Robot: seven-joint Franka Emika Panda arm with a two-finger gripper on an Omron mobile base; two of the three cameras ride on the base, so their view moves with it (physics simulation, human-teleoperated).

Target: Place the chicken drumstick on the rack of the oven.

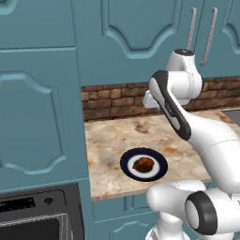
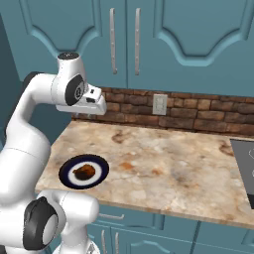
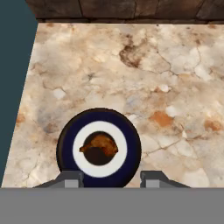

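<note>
The chicken drumstick point(image 1: 143, 164) point(image 2: 84, 172) point(image 3: 100, 145) is a small golden-brown lump in the middle of a round white plate with a dark-blue rim point(image 1: 127, 163) point(image 2: 67, 174) point(image 3: 65, 144). The plate sits near the front left corner of the marble counter. My gripper point(image 3: 112, 179) hangs well above the counter and looks down on the plate. It is open, its two fingertips spread wide with nothing between them. The oven point(image 1: 33, 208), with its black control panel and dark cavity, is low on the left, below counter height.
A tall teal cabinet point(image 1: 42, 117) borders the counter's left end. A brick backsplash point(image 2: 198, 111) with a wall outlet point(image 2: 159, 104) runs behind it, under teal upper cabinets. A dark cooktop point(image 2: 245, 168) lies at the counter's right end.
</note>
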